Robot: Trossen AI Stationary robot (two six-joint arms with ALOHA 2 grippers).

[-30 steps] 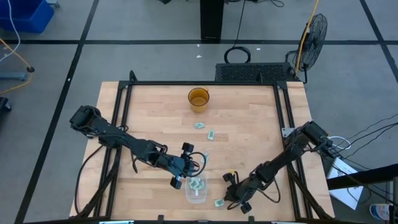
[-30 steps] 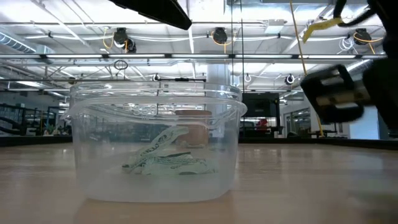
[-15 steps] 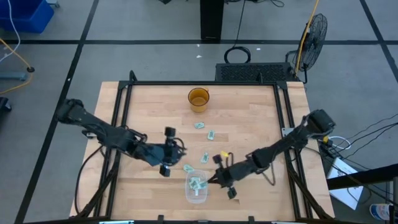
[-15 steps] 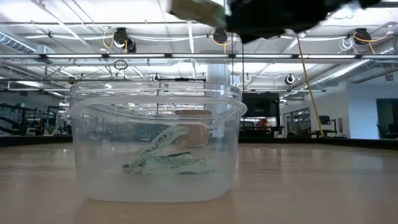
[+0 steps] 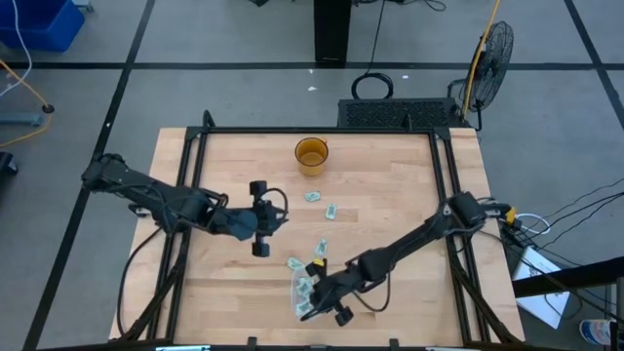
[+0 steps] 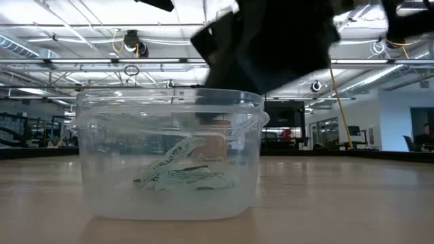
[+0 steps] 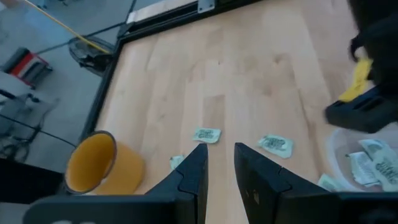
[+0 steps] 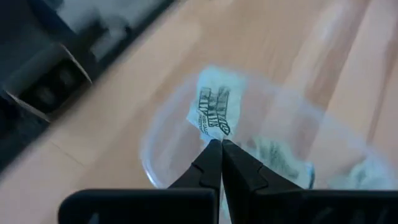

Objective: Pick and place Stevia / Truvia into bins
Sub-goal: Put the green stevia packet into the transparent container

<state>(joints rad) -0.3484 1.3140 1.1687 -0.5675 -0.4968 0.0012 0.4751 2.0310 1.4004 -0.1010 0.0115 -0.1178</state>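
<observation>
The right gripper (image 8: 216, 144) hangs right over the clear bin (image 5: 304, 295) near the front edge of the counter (image 5: 390, 175), its jaws pinched tight on one green-and-white sachet (image 8: 212, 106), which dangles above the bin's open mouth. From where it sits, I'd say it is there to let the sachet fall straight in rather than onto the wood. A few sachets already lie crumpled on the bin's floor (image 6: 178, 173), so the sorting looks partly done. The left gripper (image 5: 259, 216) waits well back toward the middle of the counter, jaws a little apart and holding nothing, aimed toward the loose sachets (image 7: 206, 134) that lie scattered between the bin and the amber cup (image 5: 311, 155); it seems to be keeping out of the other arm's way over the bin. At least four sachets are on the bare wood, one of them just beside the bin (image 5: 294, 263).
</observation>
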